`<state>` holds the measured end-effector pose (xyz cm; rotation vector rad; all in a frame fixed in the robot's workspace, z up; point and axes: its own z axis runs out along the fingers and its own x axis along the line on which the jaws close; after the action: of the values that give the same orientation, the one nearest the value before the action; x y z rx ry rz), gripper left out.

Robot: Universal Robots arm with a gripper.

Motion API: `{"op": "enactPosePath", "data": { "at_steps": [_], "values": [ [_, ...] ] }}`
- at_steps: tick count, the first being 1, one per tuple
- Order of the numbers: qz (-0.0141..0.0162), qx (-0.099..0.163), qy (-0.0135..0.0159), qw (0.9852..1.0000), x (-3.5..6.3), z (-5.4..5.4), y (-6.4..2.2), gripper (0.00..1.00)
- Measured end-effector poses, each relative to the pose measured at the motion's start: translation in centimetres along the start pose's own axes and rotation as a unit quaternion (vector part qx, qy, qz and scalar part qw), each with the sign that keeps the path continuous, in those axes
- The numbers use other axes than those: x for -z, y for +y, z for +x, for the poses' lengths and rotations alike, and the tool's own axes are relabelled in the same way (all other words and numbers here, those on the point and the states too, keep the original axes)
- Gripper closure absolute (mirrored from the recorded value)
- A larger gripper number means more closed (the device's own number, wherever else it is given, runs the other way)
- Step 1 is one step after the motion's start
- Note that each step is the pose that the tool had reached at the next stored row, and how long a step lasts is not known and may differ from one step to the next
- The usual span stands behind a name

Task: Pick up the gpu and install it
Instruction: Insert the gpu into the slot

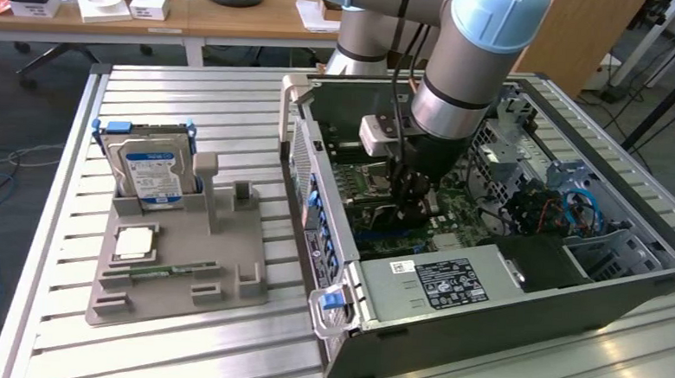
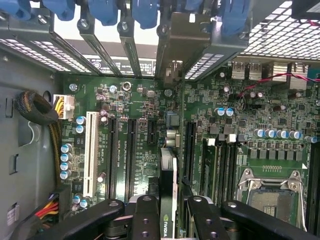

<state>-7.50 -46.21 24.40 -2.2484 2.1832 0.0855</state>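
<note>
Exterior view: one pale blue and grey robot arm (image 1: 471,66) reached down into one open dark grey metal computer case (image 1: 422,349), which lay on its side on the slatted aluminium surface (image 1: 204,95). The black pincer (image 1: 412,202) hung inside the case, over its green motherboard (image 1: 457,217). Outside the case, to the exterior view's left of it, stood one grey plastic fixture tray (image 1: 222,291). The tray carried one silver hard drive with a blue label (image 1: 151,166), one square silver chip (image 1: 134,243) and one narrow green memory stick (image 1: 166,271).

Wrist view: the thin dark expansion card with a green logo, the gpu (image 2: 168,170), stood on edge inside the case, just above the motherboard (image 2: 135,105). The pincer (image 2: 168,207) was clamped on the gpu, with one black finger (image 2: 145,212) on each face. This view also showed, inside the case, one white expansion slot (image 2: 91,152) and one empty processor socket (image 2: 272,197).
</note>
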Motion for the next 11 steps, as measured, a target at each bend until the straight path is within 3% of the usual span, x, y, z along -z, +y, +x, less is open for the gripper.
{"op": "enactPosePath", "data": {
  "at_steps": [11],
  "values": [
    [0.0002,0.0,-0.0011,1.0,-0.01,0.2,0.0,0.73]
  ]
}}
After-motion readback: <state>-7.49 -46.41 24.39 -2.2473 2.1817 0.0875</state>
